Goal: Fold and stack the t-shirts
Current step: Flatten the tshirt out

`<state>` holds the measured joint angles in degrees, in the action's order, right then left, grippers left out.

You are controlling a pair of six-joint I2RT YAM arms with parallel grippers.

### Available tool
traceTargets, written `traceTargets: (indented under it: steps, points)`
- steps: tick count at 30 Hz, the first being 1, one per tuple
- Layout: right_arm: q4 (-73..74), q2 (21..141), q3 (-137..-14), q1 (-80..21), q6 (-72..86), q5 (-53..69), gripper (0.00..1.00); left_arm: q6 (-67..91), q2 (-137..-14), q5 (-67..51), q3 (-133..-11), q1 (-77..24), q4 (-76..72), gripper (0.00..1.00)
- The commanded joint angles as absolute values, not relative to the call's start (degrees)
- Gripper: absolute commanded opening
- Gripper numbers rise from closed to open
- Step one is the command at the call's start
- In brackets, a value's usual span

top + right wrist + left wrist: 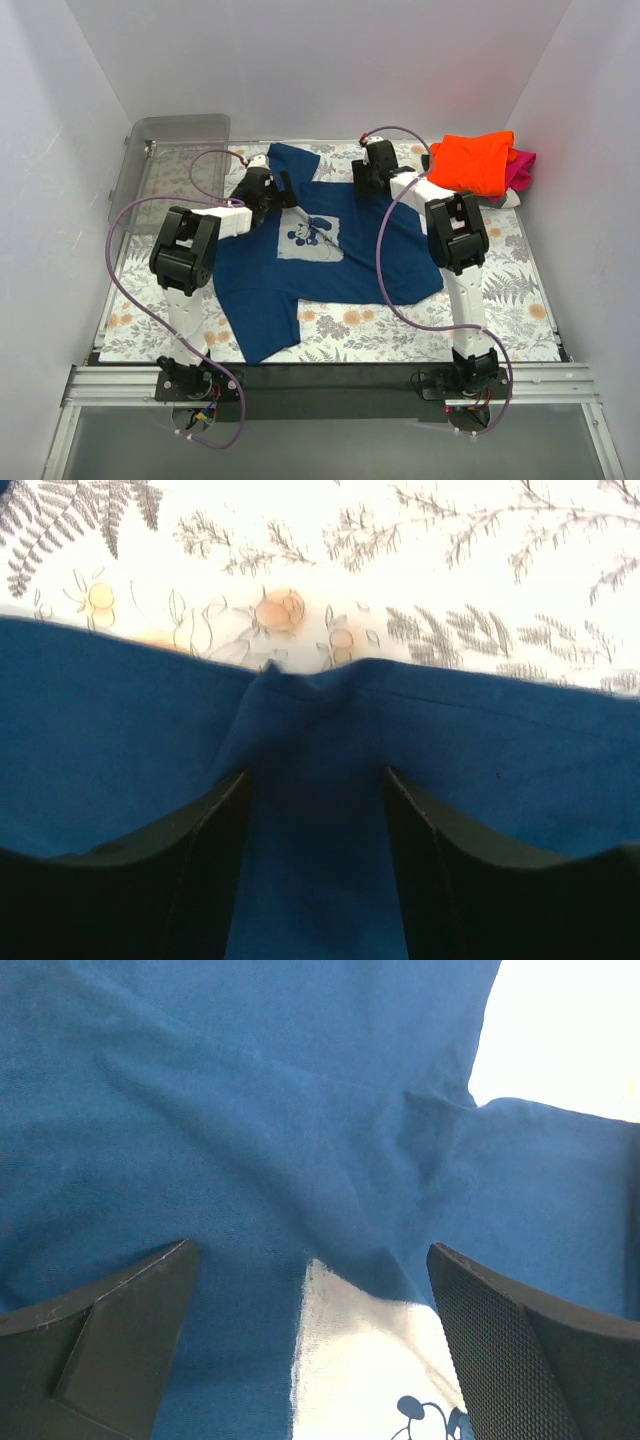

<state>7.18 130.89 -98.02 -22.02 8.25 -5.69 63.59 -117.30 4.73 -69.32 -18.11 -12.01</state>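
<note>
The navy blue t-shirt (330, 275) lies spread face up on the floral table cover, its pale grey cartoon print (308, 238) showing. My left gripper (283, 197) is open just above the shirt's upper left chest; in the left wrist view (310, 1250) the print's corner (370, 1360) lies between the fingers. My right gripper (372, 175) is at the shirt's far edge. In the right wrist view (318, 775) its jaws stand partly closed around a raised ridge of navy cloth (315, 730) by the side edge. Folded orange (478, 160), magenta (522, 168) and greyish (508, 200) shirts sit at the back right.
A clear plastic bin (165, 165) stands at the back left corner. The floral table cover (520, 300) shows around the shirt. White walls close in on the left, back and right. Purple cables loop off both arms above the table.
</note>
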Motion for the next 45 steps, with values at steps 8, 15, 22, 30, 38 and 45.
traceTargets:
  steps: [8,15,22,30,38,45]
  points:
    - [16.17,141.5,-114.52,-18.81,8.26,-2.02,0.5,61.0,-124.54,3.69,-76.9,-17.23,-6.77,0.92]
    - [15.82,137.47,-117.06,-16.26,5.9,1.56,0.52,58.45,-118.85,3.25,-82.09,-17.14,-8.17,0.92]
    - [10.12,124.92,-109.82,-16.17,4.65,9.66,0.58,55.02,-101.1,8.08,-73.87,-20.21,-9.49,0.92]
    - [-0.95,94.8,-75.97,-17.23,10.63,9.23,0.57,64.76,-77.81,23.86,-48.09,-31.89,-1.61,0.92]
    - [-3.08,72.53,-53.45,-17.84,11.78,6.6,0.57,94.85,-64.44,44.28,-35.78,-47.27,21.07,0.92]
    - [-2.38,60.57,-46.32,-17.75,10.46,0.71,0.6,127.61,-66.86,54.05,-39.98,-60.37,55.37,0.92]
